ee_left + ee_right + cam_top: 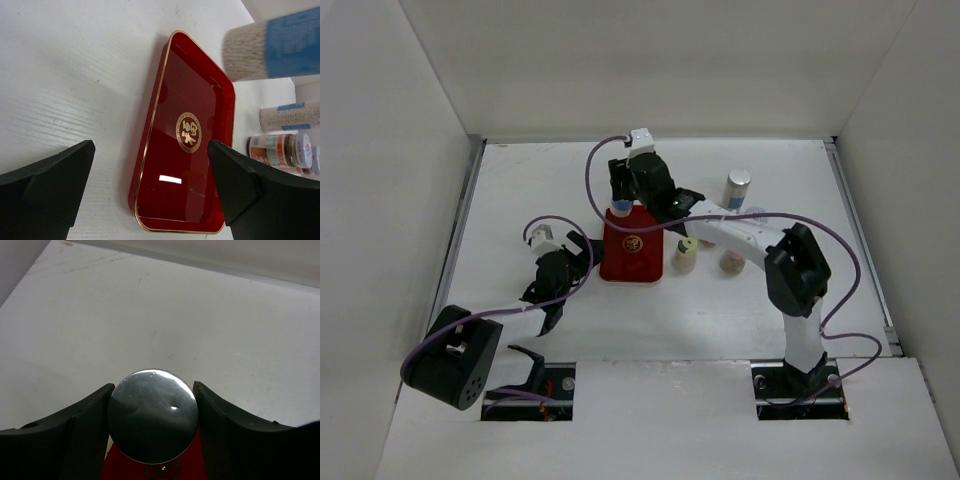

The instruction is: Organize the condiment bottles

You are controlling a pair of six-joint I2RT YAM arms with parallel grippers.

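My right gripper is shut on a condiment bottle with a blue label and holds it upright at the far end of the flat red tray. In the right wrist view its silver cap fills the gap between both fingers, with the red tray below. My left gripper is open and empty by the tray's left edge. Its wrist view shows the tray and the held bottle. I cannot tell whether the bottle touches the tray.
To the right of the tray stand a silver-capped bottle, a yellow-green-capped one and a pink-capped one. The left wrist view shows a blue-labelled bottle and an orange-labelled one. White walls enclose the table.
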